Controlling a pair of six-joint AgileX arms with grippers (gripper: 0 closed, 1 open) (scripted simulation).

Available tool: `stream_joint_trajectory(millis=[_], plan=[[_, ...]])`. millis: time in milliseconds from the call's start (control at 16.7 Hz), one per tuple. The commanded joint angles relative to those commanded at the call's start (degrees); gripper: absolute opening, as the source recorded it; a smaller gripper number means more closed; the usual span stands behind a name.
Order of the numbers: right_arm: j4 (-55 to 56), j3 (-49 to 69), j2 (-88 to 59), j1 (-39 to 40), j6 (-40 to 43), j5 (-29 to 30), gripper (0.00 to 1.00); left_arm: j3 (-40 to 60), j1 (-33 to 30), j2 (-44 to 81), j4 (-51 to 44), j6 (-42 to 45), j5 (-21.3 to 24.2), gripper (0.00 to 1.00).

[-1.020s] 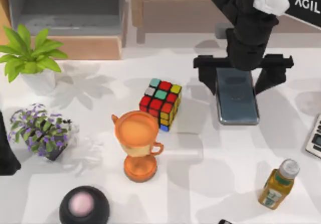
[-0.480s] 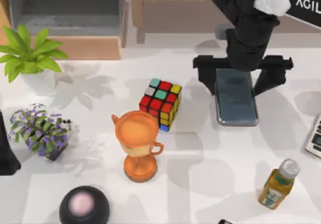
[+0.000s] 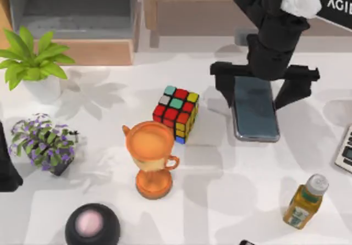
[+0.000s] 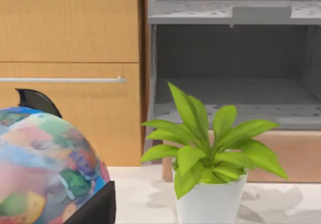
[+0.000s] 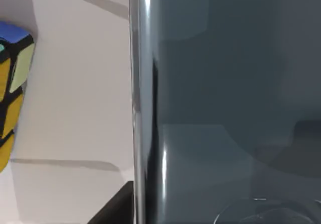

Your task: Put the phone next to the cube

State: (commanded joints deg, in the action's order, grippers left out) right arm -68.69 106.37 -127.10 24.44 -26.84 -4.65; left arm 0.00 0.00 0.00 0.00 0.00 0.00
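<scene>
The phone (image 3: 254, 111) is held just off the white desk (image 3: 231, 190), screen up, right of the cube (image 3: 177, 113) with a strip of bare surface between them. Your right tool (image 3: 257, 85) is over the phone's far end, fingers closed on its two long sides, gripping it. In the right wrist view the phone's silvery edge (image 5: 140, 103) runs close by, with the cube's yellow face (image 5: 12, 88) off to the side and clear desk between.

This looks like the carry-over step, with the phone not yet beside the cube. The next move calls for a short shift toward the cube, stopping shy of its black-edged side so you don't nudge it.

You have open room in the lane between phone and cube. Watch the orange trophy cup (image 3: 151, 157) in front of the cube, close to its near corner. The juice bottle (image 3: 303, 201) and the laptop corner (image 3: 346, 151) sit well clear on the right. Your left arm (image 3: 6, 162) is parked at the desk's left edge, by the purple flowers (image 3: 44, 142).
</scene>
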Motion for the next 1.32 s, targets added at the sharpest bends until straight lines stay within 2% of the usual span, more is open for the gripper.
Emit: stream_joint_trajectory(millis=[720,1320], plan=[[0.17,-1.80,1.34,0.01,-0.22,-5.17,0.00,0.00,0.00,0.00,0.00,0.00,0.00,1.00],[5.86,-1.45,1.30,0.47,0.05,0.17,0.00,0.00,0.00,0.00,0.00,0.00,0.00,1.00]])
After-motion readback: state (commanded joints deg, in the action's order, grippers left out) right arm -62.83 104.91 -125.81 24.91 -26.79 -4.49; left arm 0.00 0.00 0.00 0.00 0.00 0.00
